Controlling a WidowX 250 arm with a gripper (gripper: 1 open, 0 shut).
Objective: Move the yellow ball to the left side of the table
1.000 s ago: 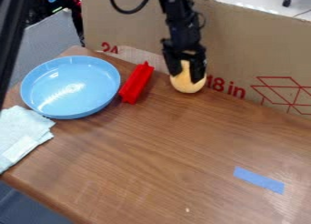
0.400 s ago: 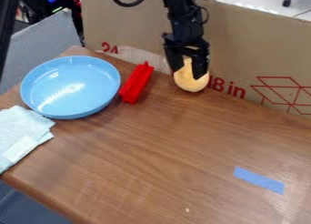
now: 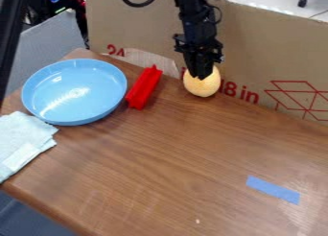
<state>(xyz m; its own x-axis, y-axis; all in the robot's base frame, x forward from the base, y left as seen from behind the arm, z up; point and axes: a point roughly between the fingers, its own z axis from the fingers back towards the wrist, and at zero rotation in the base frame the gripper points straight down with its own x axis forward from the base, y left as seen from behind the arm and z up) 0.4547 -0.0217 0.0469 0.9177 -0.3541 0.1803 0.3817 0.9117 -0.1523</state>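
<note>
One strip of blue tape (image 3: 271,190) lies near the right front of the table (image 3: 153,173), and one pale cloth (image 3: 19,140) hangs at the near left edge. Farther back on the left sits one blue bowl (image 3: 75,92), with nothing in it. One red block (image 3: 144,85) lies just right of the bowl. Far back, one yellow ball (image 3: 200,83), pale, smooth and egg-shaped, is by the cardboard box (image 3: 275,48). The gripper (image 3: 200,73) comes from above, its jaws narrowed onto the ball's top.
</note>
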